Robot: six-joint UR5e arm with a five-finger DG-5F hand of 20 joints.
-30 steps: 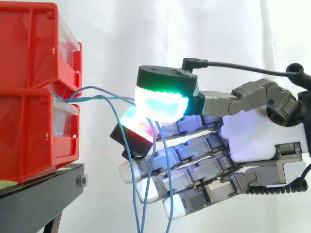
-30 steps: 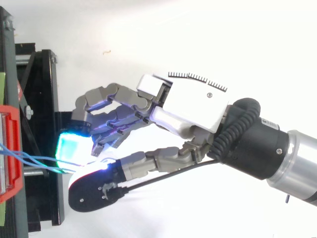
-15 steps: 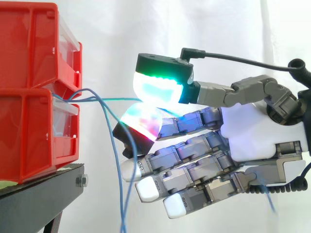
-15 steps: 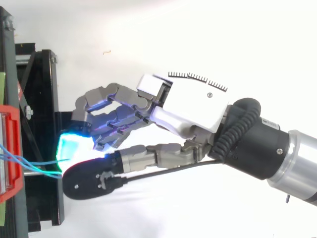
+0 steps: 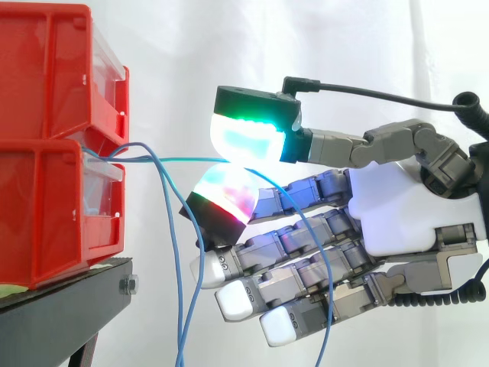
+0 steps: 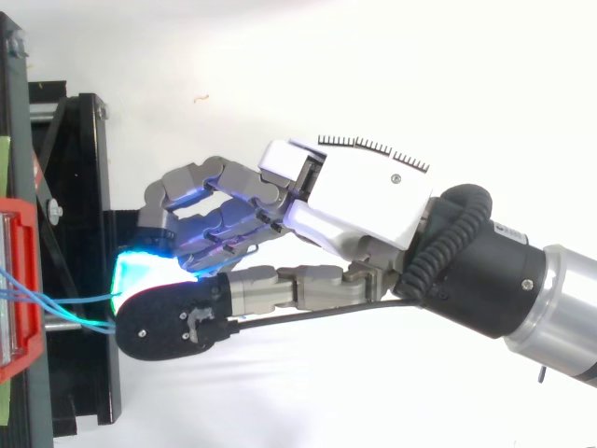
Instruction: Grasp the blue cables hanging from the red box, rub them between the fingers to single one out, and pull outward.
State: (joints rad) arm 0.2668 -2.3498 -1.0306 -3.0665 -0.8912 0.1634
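Robotics lab bench, white curtain (image 5: pixel 321 46) backdrop, stacked red bins (image 5: pixel 46 153), black stand (image 5: pixel 53 321)

Glossy plastic bins (image 5: pixel 46 191), cloth curtain (image 5: pixel 306 46)

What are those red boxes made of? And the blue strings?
The red boxes look like hard, shiny plastic: smooth moulded walls with see-through fronts. The blue cables look like thin wire in a smooth, rubbery coat, since they hang in loose curves. What is inside them, I cannot see.
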